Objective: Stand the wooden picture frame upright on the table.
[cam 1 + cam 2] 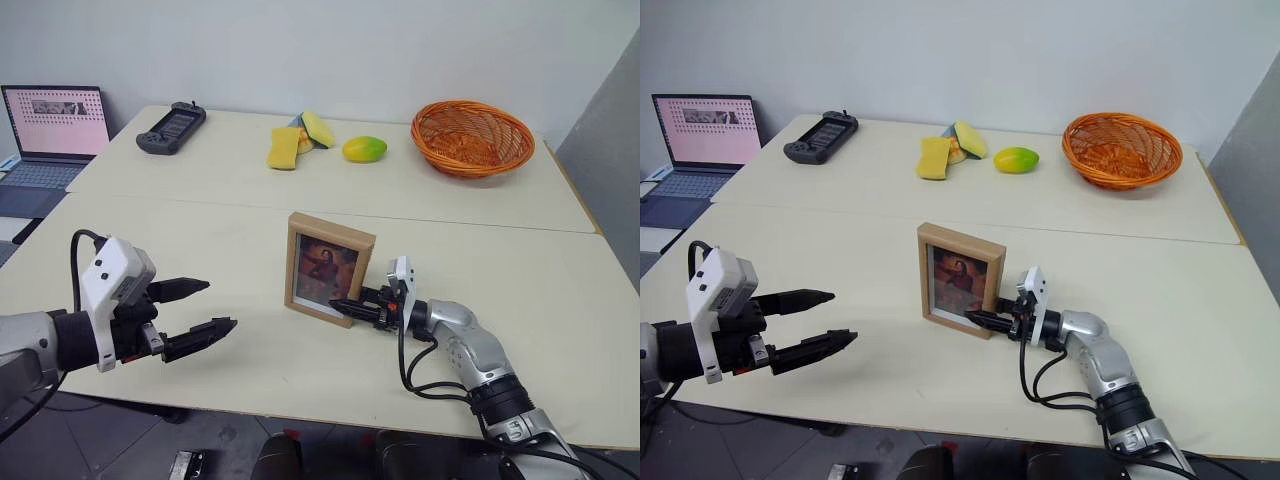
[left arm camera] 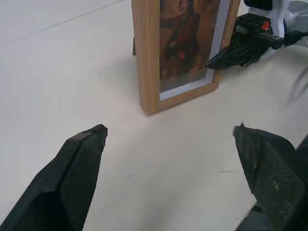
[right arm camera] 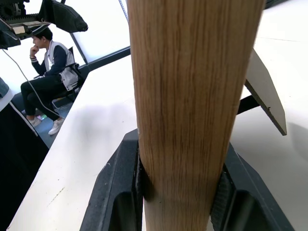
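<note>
Frame: small rectangular light-wood picture frame point(image 1: 329, 268) with a brownish portrait behind glass, standing upright on the large pale cream table point(image 1: 200, 230), just on the near side of the seam across the tabletop. Long axis vertical; picture side faces the robot, turned slightly toward its left. In the right wrist view a grey-brown fold-out stand flap point(image 3: 263, 91) angles out from the back, with its foot in view, but whether it bears on the table cannot be told.

Right gripper point(image 1: 352, 307): black two-fingered, pointing level toward the robot's left, closed on the frame's lower right edge; the fingers point(image 3: 118, 192) press the wood from both sides. Only the far fingertip is hidden behind the frame edge in the head views.

Left gripper point(image 1: 200, 310): black two-fingered, spread wide and holding nothing, hovering above the table well apart from the frame, on its left.

Far half of the table: black handheld game controller point(image 1: 171, 127), yellow sponges point(image 1: 300, 140) in a small pile, yellow-green mango point(image 1: 364, 149), orange woven wicker basket point(image 1: 472, 136). All well apart from the frame; none stands between it and either gripper.

Off the table, far left: open laptop point(image 1: 55, 125) with pink screen, partly cut off. A seated person point(image 3: 50, 72) shows beyond the table edge in the right wrist view.
</note>
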Controlling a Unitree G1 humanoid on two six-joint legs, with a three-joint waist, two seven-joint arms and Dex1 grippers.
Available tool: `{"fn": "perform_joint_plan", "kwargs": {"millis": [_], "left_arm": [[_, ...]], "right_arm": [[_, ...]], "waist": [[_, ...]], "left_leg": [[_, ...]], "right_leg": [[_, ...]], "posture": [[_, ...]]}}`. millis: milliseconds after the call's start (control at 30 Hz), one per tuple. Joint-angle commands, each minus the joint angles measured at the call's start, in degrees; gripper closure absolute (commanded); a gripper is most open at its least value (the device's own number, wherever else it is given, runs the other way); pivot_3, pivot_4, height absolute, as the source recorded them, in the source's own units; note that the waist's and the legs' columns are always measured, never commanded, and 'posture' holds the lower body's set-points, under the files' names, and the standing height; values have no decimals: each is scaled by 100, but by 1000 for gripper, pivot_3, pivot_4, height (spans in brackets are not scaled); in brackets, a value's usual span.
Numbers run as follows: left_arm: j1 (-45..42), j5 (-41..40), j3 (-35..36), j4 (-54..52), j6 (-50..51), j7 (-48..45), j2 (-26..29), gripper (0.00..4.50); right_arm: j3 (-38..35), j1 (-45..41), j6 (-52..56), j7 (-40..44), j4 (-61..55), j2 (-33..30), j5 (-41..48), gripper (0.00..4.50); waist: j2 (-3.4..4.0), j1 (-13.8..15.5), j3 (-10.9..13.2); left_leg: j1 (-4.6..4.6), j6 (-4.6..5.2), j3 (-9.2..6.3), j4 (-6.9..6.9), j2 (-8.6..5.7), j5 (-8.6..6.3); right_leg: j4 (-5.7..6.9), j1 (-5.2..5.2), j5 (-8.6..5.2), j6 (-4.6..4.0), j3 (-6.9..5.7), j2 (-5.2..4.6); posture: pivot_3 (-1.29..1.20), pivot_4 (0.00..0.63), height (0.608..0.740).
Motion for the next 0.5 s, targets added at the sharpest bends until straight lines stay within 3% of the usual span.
{"fn": "perform_joint_plan", "kwargs": {"millis": [33,367,500], "left_arm": [[-192,35,-30,-61,-105,15,-43,31],[-427,-2,-152,-10,-46,83,-116,31],[-455,-7,-159,-5,-31,89,-123,0]], "right_arm": [[-36,91,-1,28,98,-59,-109,3063],[-53,12,65,12,108,-95,-118,3063],[-62,-16,128,-21,131,-82,-129,2195]], "waist": [[-1,0,0],[-1,4,0],[0,4,0]], "left_leg": [[0,0,0,0,0,0],[0,0,-1,-1,0,0],[1,0,-1,-1,0,0]], "right_leg": [[0,0,0,0,0,0],[0,2,0,0,-1,0],[0,1,0,0,-1,0]], "posture": [[0,150,740],[0,150,740],[0,150,740]]}}
